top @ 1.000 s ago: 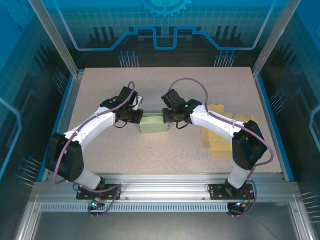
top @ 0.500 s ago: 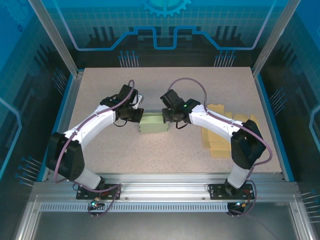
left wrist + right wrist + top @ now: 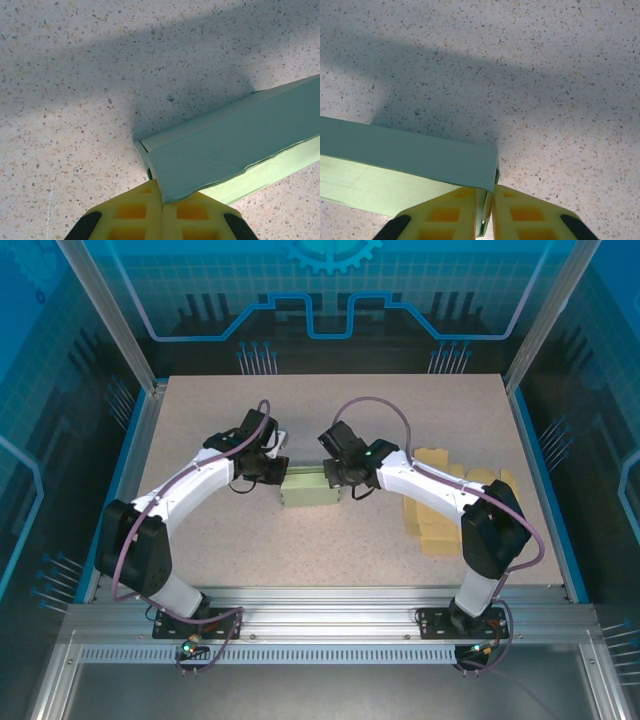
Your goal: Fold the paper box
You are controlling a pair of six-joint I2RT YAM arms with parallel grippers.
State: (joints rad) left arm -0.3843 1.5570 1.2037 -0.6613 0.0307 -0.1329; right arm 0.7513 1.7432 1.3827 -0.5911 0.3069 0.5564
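Pale green paper box (image 3: pixel 313 490) lies on its side at the middle of the speckled beige tabletop (image 3: pixel 400 410), held at both ends. At its left end the left gripper (image 3: pixel 278 475) has its yellow fingers (image 3: pixel 132 210) pressed together on the thin edge of the end panel. At the right end the right gripper (image 3: pixel 335 478) has its fingers (image 3: pixel 520 210) close on either side of the end wall, apparently pinching it with a hairline gap on one side.

The risk, as I judge it, is paper: both holds are on thin edges, so any pull apart or twist could tear a flap, crease a wall or spring the fold open. A slack right pinch could let that end slip.

Further right, a loose pile of tan flat cardboard pieces (image 3: pixel 440 505) lies partly beneath the right arm, well apart from the box and blocking nothing.
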